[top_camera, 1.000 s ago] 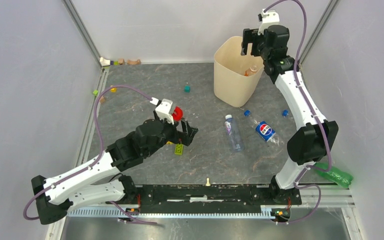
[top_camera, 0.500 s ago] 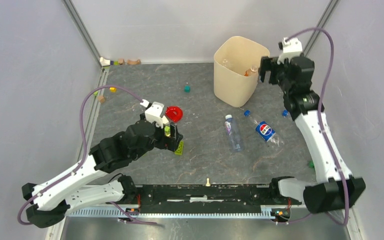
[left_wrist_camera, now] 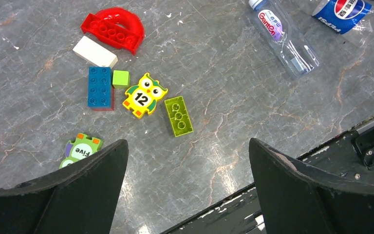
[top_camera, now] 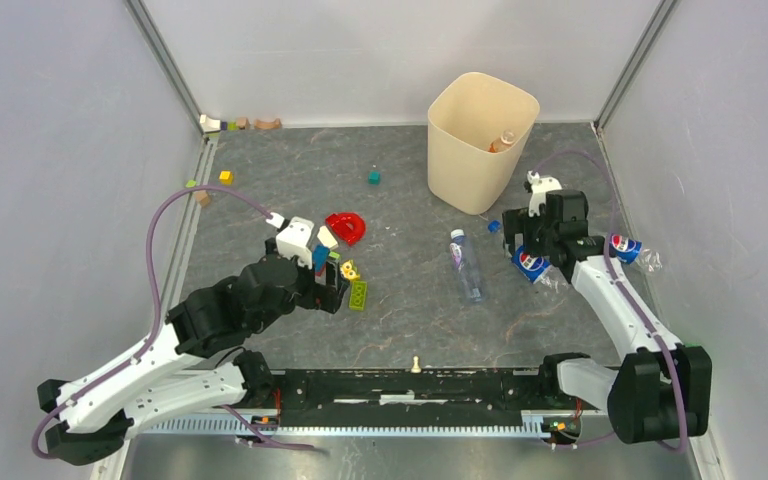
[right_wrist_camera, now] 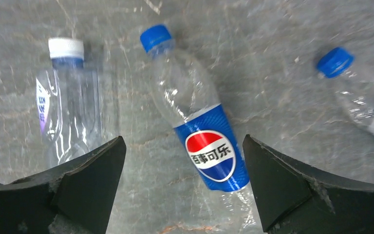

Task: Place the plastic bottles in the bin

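right arm (top_camera: 620, 300) swung down from tall cream-beige plastic bin (top_camera: 465, 170) at back of grey marbled bench (top_camera: 290, 170), right fingers (right_wrist_camera: 78, 185) wide over blue-labelled clear plastic bottle (right_wrist_camera: 209, 153) lying flat, left fingers (left_wrist_camera: 78, 185) wide, empty

light: bright, even, overhead | shadows: soft, faint | focus: sharp | right wrist: slight motion blur

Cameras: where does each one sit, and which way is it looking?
Top view: high behind the arm bases, looking down on table, bin, left arm and right arm.
Left wrist: on the left arm, facing down at toy bricks; the open left gripper shows.
Right wrist: on the right arm, facing down at the Pepsi bottle below the open right gripper.
Shared: all three show that bottle.
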You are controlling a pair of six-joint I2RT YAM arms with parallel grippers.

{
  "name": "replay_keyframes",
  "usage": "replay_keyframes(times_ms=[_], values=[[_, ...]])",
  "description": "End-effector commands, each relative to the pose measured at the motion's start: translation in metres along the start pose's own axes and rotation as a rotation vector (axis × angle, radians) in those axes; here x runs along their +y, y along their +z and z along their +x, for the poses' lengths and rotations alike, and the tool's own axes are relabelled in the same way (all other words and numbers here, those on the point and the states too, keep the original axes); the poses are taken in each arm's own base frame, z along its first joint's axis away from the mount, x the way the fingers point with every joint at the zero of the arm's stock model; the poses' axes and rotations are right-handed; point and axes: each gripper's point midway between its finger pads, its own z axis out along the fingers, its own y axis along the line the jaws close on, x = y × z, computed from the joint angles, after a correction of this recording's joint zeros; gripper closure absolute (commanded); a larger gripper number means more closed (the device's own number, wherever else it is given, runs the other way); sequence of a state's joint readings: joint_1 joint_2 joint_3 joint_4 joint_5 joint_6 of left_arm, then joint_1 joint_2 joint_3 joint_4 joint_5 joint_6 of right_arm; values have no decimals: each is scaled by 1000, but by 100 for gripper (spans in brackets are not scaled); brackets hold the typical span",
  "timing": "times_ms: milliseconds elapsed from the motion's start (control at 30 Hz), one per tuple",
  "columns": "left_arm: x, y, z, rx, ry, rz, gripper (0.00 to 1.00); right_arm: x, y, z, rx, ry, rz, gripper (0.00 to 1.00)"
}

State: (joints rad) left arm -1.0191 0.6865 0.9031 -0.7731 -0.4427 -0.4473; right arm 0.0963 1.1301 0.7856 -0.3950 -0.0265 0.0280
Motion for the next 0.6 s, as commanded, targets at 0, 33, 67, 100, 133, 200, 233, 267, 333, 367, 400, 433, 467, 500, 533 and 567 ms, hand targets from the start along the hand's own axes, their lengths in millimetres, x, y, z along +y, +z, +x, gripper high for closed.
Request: replay_keyframes(times_ms=[0,33,67,100,133,200,233,267,333,367,400,433,467,500,533,567], values=[[0,-1,-2,-14,39,8,0,9,9,11,31,-37,-64,2],[1,-1,-2,-13,41,7,0,8,13,16,52,-46,-58,2],[0,-1,-2,-12,41,8,0,6,16,21,74,-50,-51,2],[0,-1,-2,-12,41,9,0,5,20,25,90,-52,-43,2],[0,-1,-2,-12,40,10,0,1,23,28,107,-52,-21,2],[1,-2,-2,-16,38,11,0,-6,28,32,136,-57,12,2],[1,-2,-2,-18,37,10,0,-7,31,33,145,-65,12,2],[2,-2,-2,-20,36,9,0,-12,32,33,154,-72,40,2],[2,-2,-2,-20,34,8,0,-15,36,33,169,-71,56,2],[2,-2,-1,-19,35,7,0,-15,37,34,179,-70,61,2],[2,-2,-2,-18,36,6,0,-17,39,35,196,-72,70,2],[2,-1,-1,-16,39,5,0,-20,39,37,210,-74,86,2],[2,-1,-1,-14,41,3,0,-24,40,41,229,-78,102,2],[2,-1,-1,-14,41,4,0,-27,41,45,246,-85,120,2],[2,-1,-1,-14,42,5,0,-29,41,48,257,-87,132,2],[1,-1,-1,-13,42,5,0,-31,41,51,266,-89,141,2]])
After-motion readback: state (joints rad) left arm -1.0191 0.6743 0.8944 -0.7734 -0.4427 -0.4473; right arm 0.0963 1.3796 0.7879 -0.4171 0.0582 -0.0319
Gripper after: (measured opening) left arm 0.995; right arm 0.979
